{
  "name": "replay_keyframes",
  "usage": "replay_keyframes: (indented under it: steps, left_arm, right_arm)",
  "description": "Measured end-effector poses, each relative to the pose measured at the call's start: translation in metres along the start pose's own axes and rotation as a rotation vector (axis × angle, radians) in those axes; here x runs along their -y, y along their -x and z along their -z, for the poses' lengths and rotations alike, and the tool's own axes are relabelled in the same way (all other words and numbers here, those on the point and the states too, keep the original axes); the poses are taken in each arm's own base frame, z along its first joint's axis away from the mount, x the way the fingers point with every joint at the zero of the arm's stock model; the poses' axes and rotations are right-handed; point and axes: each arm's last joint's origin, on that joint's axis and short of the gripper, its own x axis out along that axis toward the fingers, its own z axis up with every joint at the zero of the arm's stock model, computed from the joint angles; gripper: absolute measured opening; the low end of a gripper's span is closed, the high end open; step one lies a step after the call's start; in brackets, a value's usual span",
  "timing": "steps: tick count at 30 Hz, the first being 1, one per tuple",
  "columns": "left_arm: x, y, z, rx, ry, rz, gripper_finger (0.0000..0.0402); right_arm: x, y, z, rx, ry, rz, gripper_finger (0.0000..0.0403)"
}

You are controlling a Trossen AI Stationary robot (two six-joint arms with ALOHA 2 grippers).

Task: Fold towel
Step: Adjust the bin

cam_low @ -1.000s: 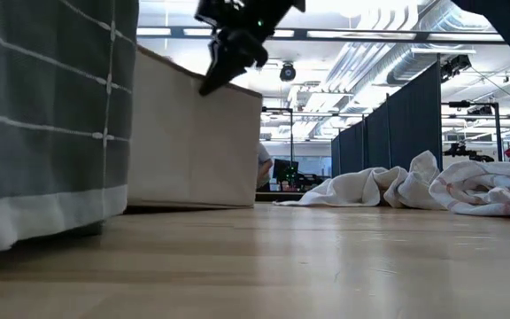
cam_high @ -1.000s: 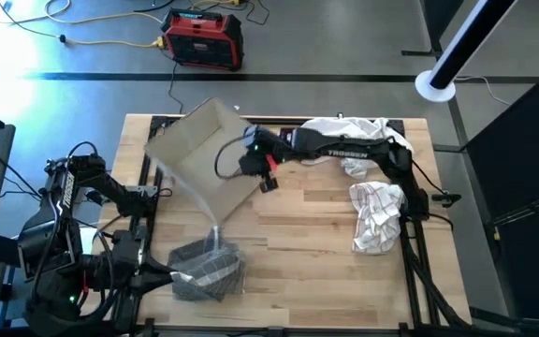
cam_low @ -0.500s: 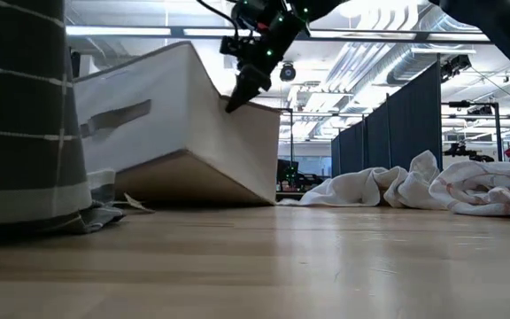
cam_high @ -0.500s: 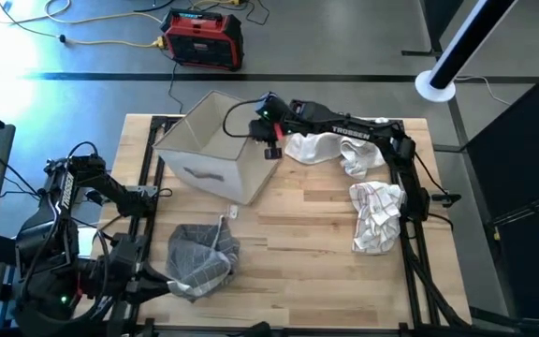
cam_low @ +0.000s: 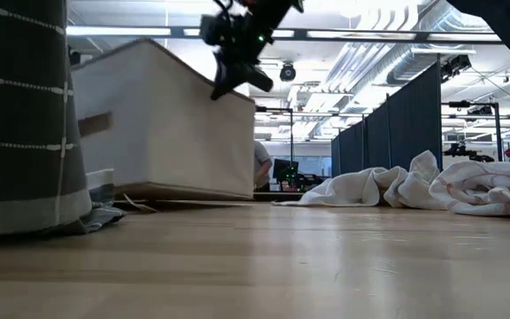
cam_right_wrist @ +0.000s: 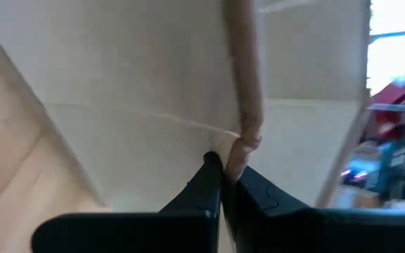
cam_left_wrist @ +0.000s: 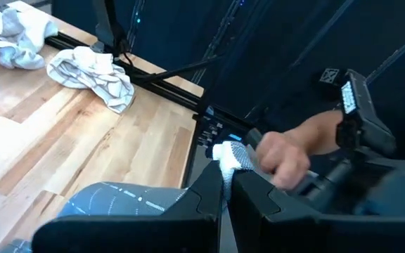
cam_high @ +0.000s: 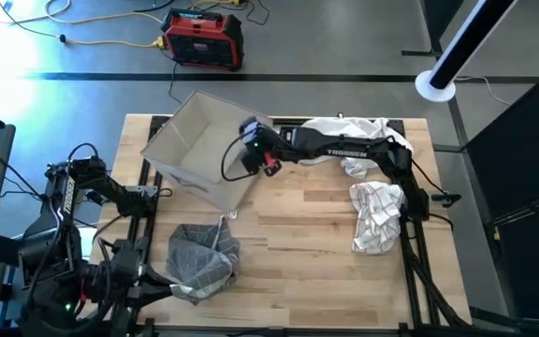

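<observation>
Right end effector (cam_high: 254,150) — clenched on the rim of the beige fabric bin (cam_high: 195,150), far-left tabletop (cam_high: 316,243).
Left end effector (cam_left_wrist: 225,184) — clenched on the grey checked towel (cam_high: 199,260), near left edge.
White towels (cam_high: 374,215) — heaped on the right side, well apart.

Bright ceiling strip lights (cam_low: 343,34) glare in the low view; the right wrist view is blurred.
</observation>
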Motion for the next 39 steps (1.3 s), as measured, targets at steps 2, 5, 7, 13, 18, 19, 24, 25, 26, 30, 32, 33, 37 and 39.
replay_keyframes:
  steps: [2, 5, 7, 13, 18, 19, 24, 25, 26, 30, 32, 33, 37, 39]
  left_arm:
    - [0.0, 0.0, 0.0, 0.004, -0.007, -0.003, 0.0003]
    - [0.0, 0.0, 0.0, 0.008, -0.004, -0.004, 0.0003]
    - [0.0, 0.0, -0.001, 0.012, -0.005, -0.006, 0.0003]
    - [0.0, 0.0, -0.001, 0.014, -0.005, -0.007, 0.0003]
    - [0.0, 0.0, -0.001, 0.015, -0.024, -0.008, 0.0003]
    - [-0.001, 0.0, -0.001, 0.015, -0.024, -0.009, 0.0003]
    - [-0.001, 0.0, -0.001, 0.013, -0.026, -0.01, 0.0003]
    - [-0.001, 0.0, -0.001, 0.013, -0.026, -0.01, 0.0003]
    - [-0.001, 0.0, -0.001, 0.013, -0.026, -0.01, 0.0003]
    - [-0.001, 0.0, 0.0, 0.013, -0.027, -0.01, 0.0003]
    - [-0.001, 0.0, 0.0, 0.008, -0.028, -0.008, 0.0003]
    - [-0.001, 0.0, 0.0, 0.004, -0.028, -0.006, 0.0003]
    - [-0.001, 0.0, 0.0, -0.003, -0.036, -0.008, 0.0003]
    - [-0.002, 0.0, 0.0, -0.004, -0.038, -0.01, 0.0003]
  right_arm:
    - [0.004, 0.0, -0.002, 0.0, 0.037, 0.05, 0.0001]
    - [0.009, -0.001, 0.001, -0.036, 0.124, 0.097, 0.0001]
    - [0.012, -0.001, 0.004, -0.087, 0.185, 0.118, 0.0001]
    - [0.015, -0.002, 0.007, -0.135, 0.271, 0.14, 0.0001]
    - [0.031, -0.007, 0.02, -0.118, 0.262, 0.224, 0.0001]
    - [0.035, -0.009, 0.027, -0.132, 0.267, 0.23, 0.0001]
    - [0.045, -0.018, 0.057, -0.182, 0.29, 0.208, 0.0001]
    - [0.045, -0.019, 0.061, -0.171, 0.298, 0.181, 0.0001]
    - [0.043, -0.021, 0.064, -0.158, 0.314, 0.15, 0.0001]
    - [0.031, -0.022, 0.066, -0.082, 0.407, 0.01, 0.0001]
    - [0.026, -0.021, 0.063, -0.035, 0.447, -0.033, 0.0001]
    - [0.024, -0.02, 0.061, -0.017, 0.453, -0.044, 0.0001]
    - [0.022, -0.019, 0.056, 0.057, 0.385, -0.055, 0.0001]
    - [0.021, -0.02, 0.052, 0.08, 0.336, -0.053, 0.0001]
